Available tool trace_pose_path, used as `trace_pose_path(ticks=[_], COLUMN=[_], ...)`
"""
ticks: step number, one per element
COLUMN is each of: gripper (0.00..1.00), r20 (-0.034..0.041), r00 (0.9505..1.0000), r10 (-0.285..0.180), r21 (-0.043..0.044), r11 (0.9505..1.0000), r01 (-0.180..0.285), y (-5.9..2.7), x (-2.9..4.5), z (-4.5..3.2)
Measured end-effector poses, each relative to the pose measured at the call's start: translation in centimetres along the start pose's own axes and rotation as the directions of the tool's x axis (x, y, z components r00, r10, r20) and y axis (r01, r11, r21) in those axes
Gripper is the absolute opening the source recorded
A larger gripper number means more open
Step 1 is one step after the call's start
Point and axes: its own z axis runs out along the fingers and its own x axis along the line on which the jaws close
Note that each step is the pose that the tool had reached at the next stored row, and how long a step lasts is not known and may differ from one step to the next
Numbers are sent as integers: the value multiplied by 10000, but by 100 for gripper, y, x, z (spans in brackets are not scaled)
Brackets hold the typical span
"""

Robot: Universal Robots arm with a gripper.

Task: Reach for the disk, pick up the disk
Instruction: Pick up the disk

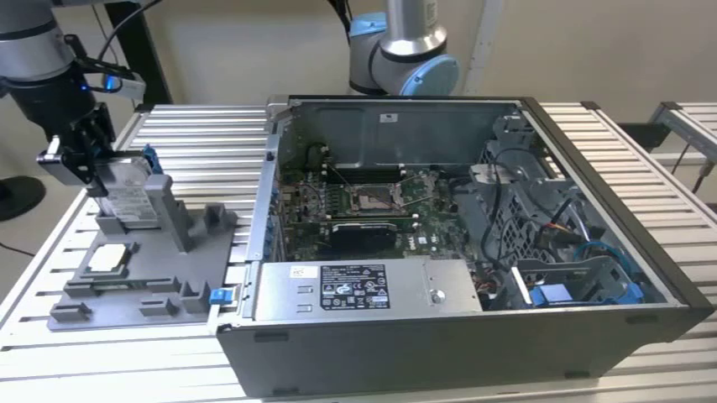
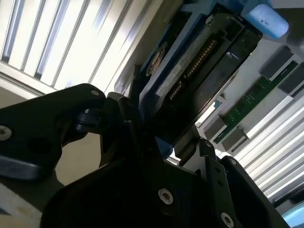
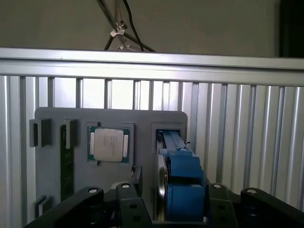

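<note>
At exterior view's left you see gripper (image 1: 92, 172) over grey holder (image 1: 123, 295), jaws spread, straddling top of disk (image 1: 130, 198), not clamped on it. Disk stands on edge in holder's slot, long axis upright, white label facing camera, print unreadable. Chip (image 1: 109, 257) lies flat in another pocket of holder. To your right, open computer case (image 1: 448, 344) holds blue bay (image 1: 583, 290)

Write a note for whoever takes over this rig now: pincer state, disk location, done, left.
Disk, a flat silver-grey metal hard drive with blue plastic side rails: upright in the grey plastic fixture, beside the open dark computer case.
Pincer: at the disk's upper end; open or shut cannot be told.
Done: the reach. Left: the pick-up; disk not lifted out.
</note>
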Motion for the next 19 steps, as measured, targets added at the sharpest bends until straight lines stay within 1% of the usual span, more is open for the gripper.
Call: trace_pose_path(ticks=[3,19], gripper=[100,100], r20=[35,51], r00=[10000,10000], r10=[0,-1], r21=[18,27], r11=[10000,10000], r01=[0,0], y=[0,2], x=[-7,-14], z=[38,58])
